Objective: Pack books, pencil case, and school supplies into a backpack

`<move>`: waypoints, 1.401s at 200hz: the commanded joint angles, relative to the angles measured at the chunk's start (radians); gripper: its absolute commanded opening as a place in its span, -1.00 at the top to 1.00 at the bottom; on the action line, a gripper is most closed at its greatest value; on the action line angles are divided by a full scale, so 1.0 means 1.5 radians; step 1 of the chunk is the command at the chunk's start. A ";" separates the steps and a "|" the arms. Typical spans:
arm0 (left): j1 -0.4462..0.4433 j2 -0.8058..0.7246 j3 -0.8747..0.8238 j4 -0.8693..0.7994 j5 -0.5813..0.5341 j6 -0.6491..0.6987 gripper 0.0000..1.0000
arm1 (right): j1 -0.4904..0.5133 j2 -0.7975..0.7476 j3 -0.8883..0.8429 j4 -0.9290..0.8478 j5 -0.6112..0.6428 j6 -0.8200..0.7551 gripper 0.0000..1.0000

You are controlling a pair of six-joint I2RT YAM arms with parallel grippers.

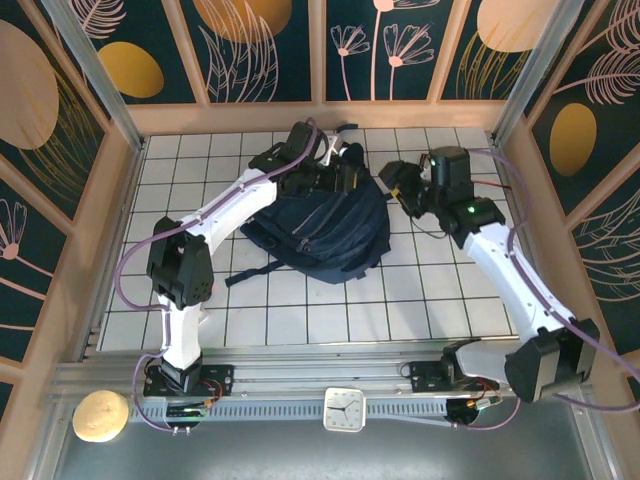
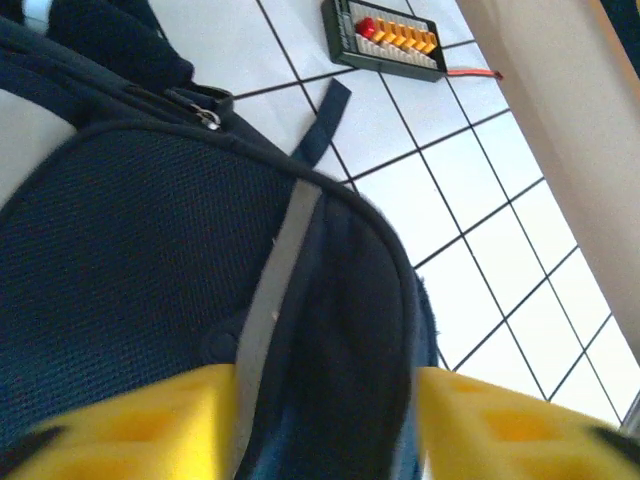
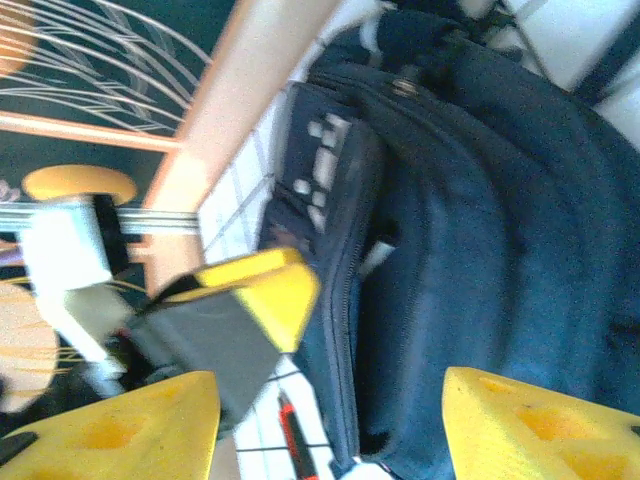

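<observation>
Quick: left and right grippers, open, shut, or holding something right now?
Left gripper: open, jaws apart on either side of a fold of the backpack.
Right gripper: open, holding nothing, facing the backpack.

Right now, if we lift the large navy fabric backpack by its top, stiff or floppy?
Probably floppy: the large navy fabric backpack lies slumped and creased on the white tiled table. Its loose dark strap would likely trail and snag. The woven mesh panel looks grippy, so slipping seems unlikely.
</observation>
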 commanded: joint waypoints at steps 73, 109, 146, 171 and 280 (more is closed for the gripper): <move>0.151 -0.443 -0.600 0.235 0.062 -0.347 -0.98 | 0.029 0.004 -0.099 -0.027 -0.041 -0.037 -0.27; 0.188 -0.428 -0.689 0.411 0.110 -0.452 -0.91 | 0.059 0.035 -0.058 -0.047 -0.034 -0.051 -0.27; 0.197 -0.385 -0.692 0.440 0.115 -0.456 -0.69 | 0.080 0.027 -0.059 -0.051 -0.022 -0.040 -0.26; 0.201 -0.368 -0.692 0.455 0.123 -0.460 -0.63 | 0.081 0.013 -0.075 -0.047 -0.017 -0.027 -0.26; 0.202 -0.254 -0.640 0.485 0.154 -0.450 -0.36 | 0.085 0.011 -0.072 -0.053 0.001 -0.013 -0.25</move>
